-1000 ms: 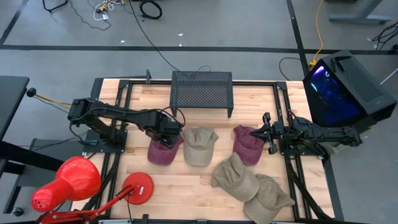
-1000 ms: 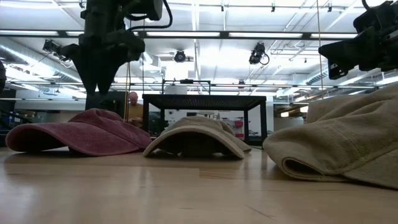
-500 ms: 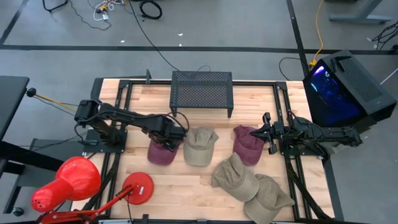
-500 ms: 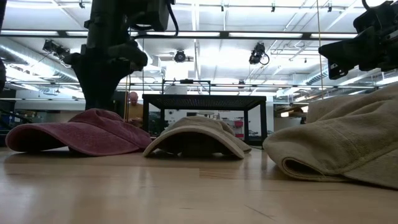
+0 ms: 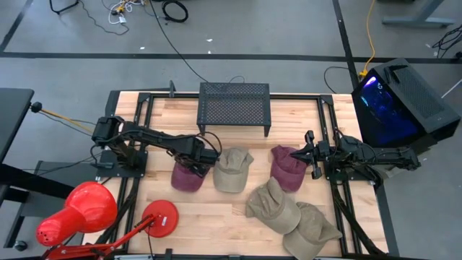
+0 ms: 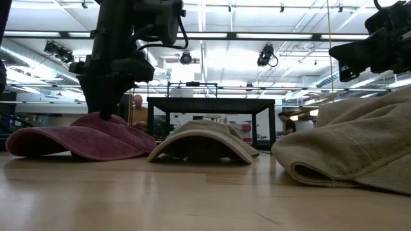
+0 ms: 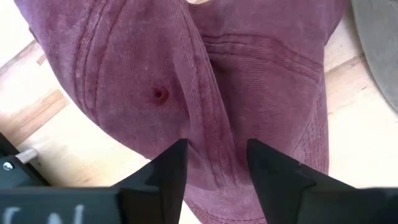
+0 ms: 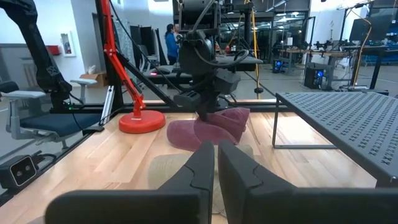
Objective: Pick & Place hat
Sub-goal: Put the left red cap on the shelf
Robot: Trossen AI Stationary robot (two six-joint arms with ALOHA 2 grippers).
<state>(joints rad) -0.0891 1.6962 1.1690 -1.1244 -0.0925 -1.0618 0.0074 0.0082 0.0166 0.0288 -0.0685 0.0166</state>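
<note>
L pincer (image 7: 214, 163) open astride maroon hat (image 7: 205, 81) crown; R pincer (image 8: 216, 163) shut, empty.

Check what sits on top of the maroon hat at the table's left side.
The left gripper has its fingers open astride a fold of the maroon hat crown, touching the fabric. Nothing else lies on it. What is beneath the hat is covered.

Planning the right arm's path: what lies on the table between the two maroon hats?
High view: one tan hat lies between the left maroon hat and the right maroon hat.
</note>
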